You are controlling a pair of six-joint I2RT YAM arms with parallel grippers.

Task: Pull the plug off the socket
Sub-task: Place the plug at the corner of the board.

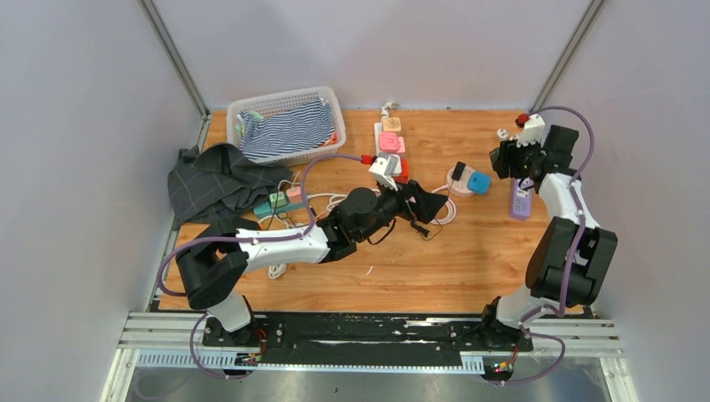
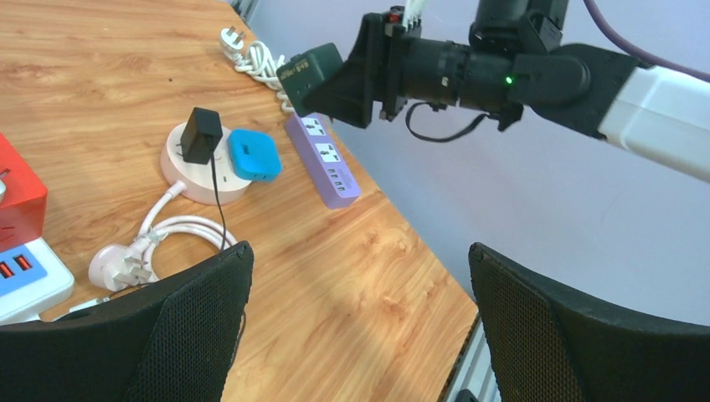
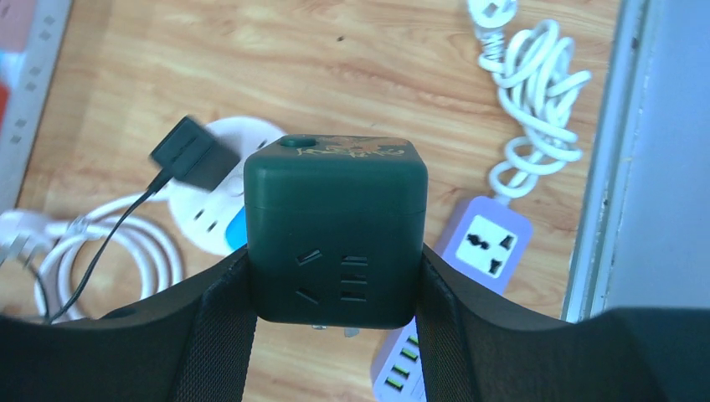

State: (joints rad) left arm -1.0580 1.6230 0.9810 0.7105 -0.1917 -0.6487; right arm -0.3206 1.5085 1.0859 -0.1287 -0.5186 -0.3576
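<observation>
At the table's 2 o'clock the right gripper (image 1: 505, 159) is clamped on the green cube plug (image 3: 335, 218), held above the purple strip (image 2: 325, 159), likely to keep it clear, while the left gripper (image 2: 358, 251) hovers with fingers apart near centre.

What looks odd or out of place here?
The right gripper holds a dark green cube socket in the air with nothing plugged into its visible face, while the black plug sits in the round white socket on the table.
</observation>
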